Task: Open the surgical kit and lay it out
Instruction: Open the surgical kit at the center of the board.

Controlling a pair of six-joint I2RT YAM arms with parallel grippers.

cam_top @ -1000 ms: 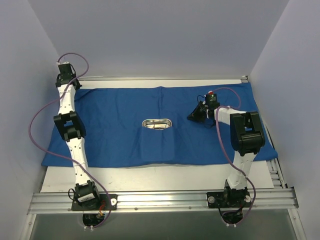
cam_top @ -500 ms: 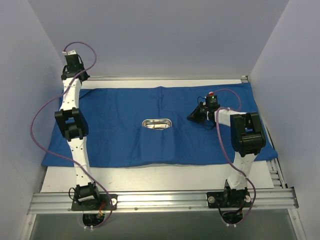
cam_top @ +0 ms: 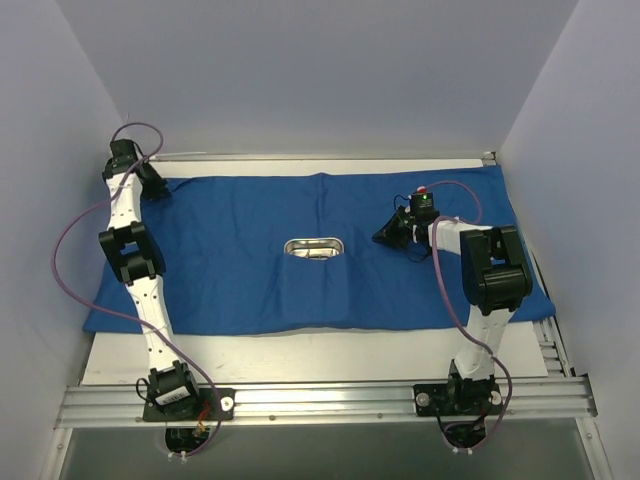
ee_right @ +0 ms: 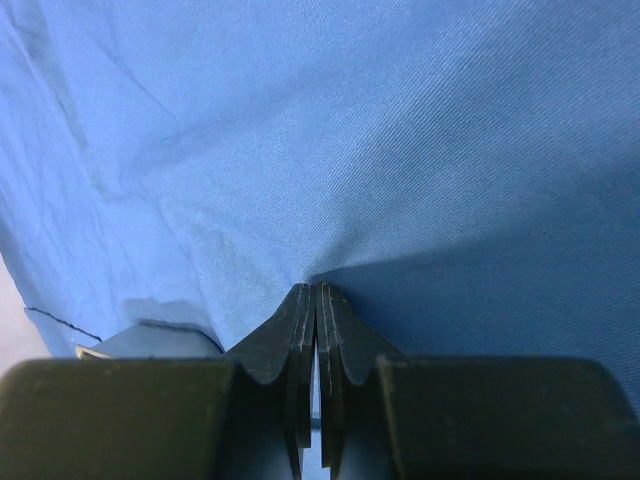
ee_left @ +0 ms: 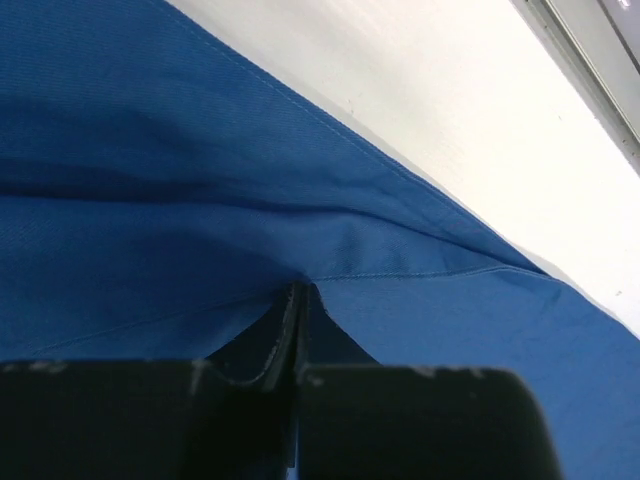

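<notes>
The royal-blue cloth wrap (cam_top: 230, 260) lies spread as a wide sheet over the table. The small shiny steel tray (cam_top: 314, 246) sits on it at the middle. No ring-handled instruments show. My left gripper (cam_top: 155, 186) is at the cloth's far left corner. In the left wrist view it (ee_left: 300, 295) is shut on a fold of the cloth (ee_left: 150, 150) near its hemmed edge. My right gripper (cam_top: 383, 236) is low on the cloth, right of the tray. In the right wrist view it (ee_right: 316, 292) is shut, with cloth (ee_right: 400, 120) puckered at its tips.
Bare white table (cam_top: 300, 350) shows in front of the cloth and behind it (ee_left: 450, 100). An aluminium rail (cam_top: 320, 400) carries both arm bases at the near edge. Walls close in on the left, back and right. The cloth's front right corner overhangs a side rail (cam_top: 545, 300).
My left wrist rose toward the back wall, then came down and left to the cloth's far left corner. My right gripper has barely moved.
</notes>
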